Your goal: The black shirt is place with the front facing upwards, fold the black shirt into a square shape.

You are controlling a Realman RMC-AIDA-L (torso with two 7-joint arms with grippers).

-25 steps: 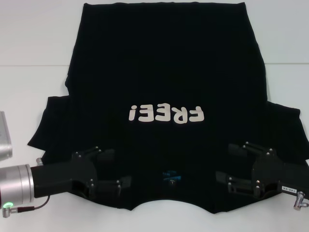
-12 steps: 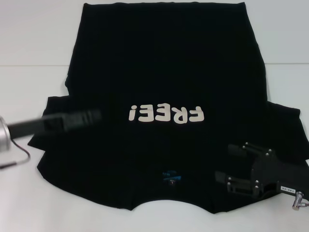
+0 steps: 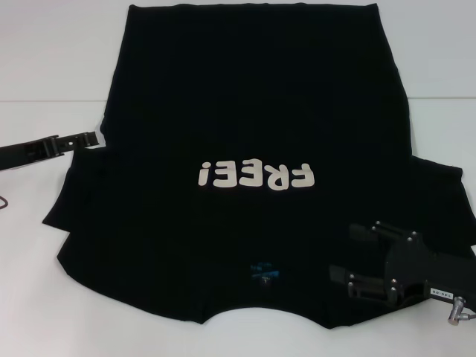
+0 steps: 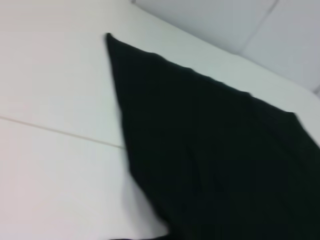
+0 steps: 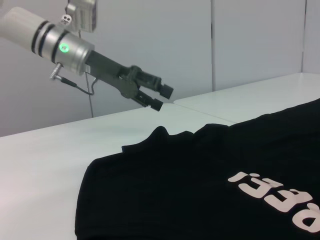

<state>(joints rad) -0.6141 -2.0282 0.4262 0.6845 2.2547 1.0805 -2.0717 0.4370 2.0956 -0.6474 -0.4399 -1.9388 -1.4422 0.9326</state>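
Currently the black shirt [image 3: 253,149] lies flat, front up, on the white bench [image 3: 44,67]. Right claw [image 3: 357,256] hovers spread wide above its near right shoulder. Left claw [image 5: 162,97], wide open and empty, hovers beside the left sleeve.

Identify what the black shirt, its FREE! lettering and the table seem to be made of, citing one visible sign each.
Black shirt: matte cloth, probably cotton knit; it lies limp with soft wavy edges. FREE! lettering: cream, flat, crisp-edged, likely a print or applied film. Table: smooth white hard surface with a thin seam, possibly laminate.
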